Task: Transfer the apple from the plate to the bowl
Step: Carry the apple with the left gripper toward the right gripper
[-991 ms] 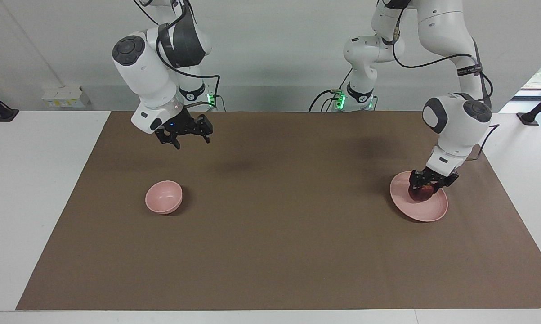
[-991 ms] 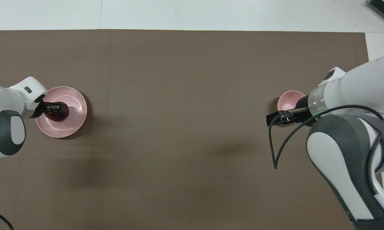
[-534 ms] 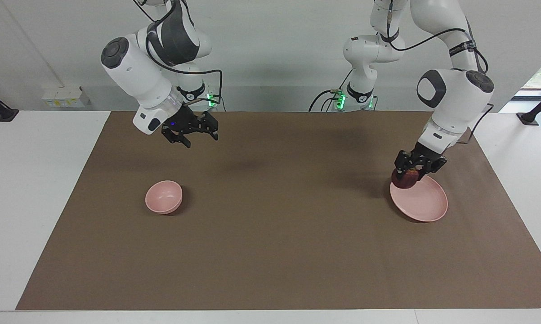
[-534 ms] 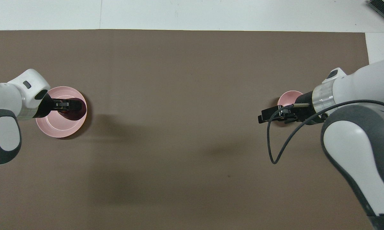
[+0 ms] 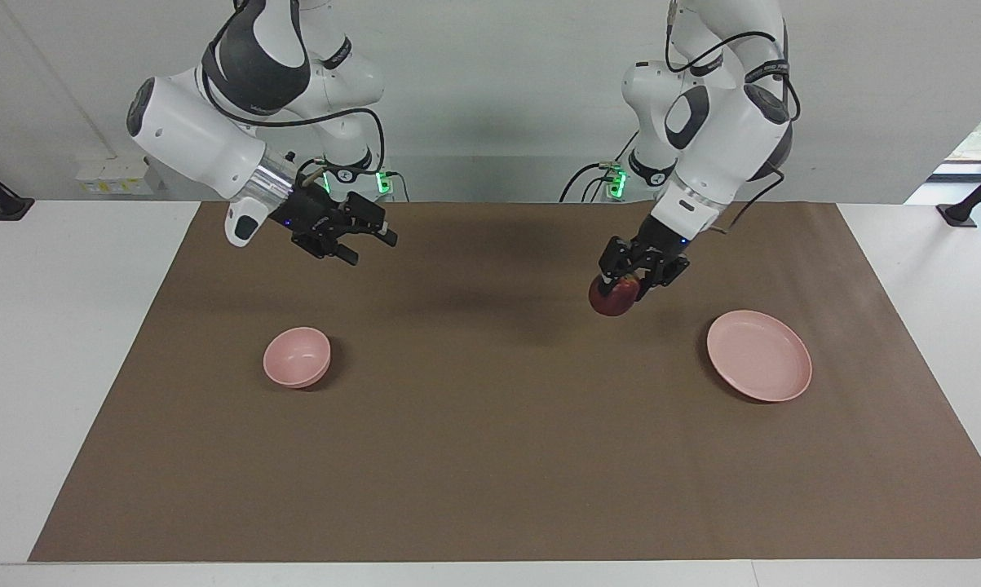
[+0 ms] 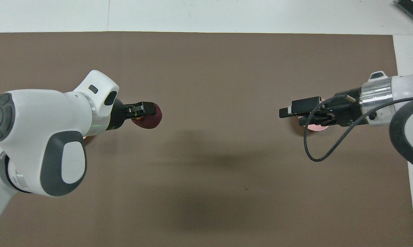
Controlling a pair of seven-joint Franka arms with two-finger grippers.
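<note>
My left gripper (image 5: pixel 623 283) (image 6: pixel 147 112) is shut on the dark red apple (image 5: pixel 612 297) (image 6: pixel 150 120) and holds it in the air over the brown mat, between the plate and the table's middle. The pale pink plate (image 5: pixel 759 355) lies empty at the left arm's end of the table; in the overhead view my left arm covers it. The small pink bowl (image 5: pixel 297 356) stands toward the right arm's end. My right gripper (image 5: pixel 369 247) (image 6: pixel 290 116) hangs open and empty above the mat, close to the bowl (image 6: pixel 316 127), of which only a sliver shows from above.
A brown mat (image 5: pixel 490 456) covers most of the white table (image 5: pixel 66 342). A black cable (image 6: pixel 307 151) loops down from my right wrist. Nothing else lies on the mat.
My left gripper has lifted the apple off the plate and carried it toward the middle of the table. My right gripper has swung a little toward the middle as well and stays open.
</note>
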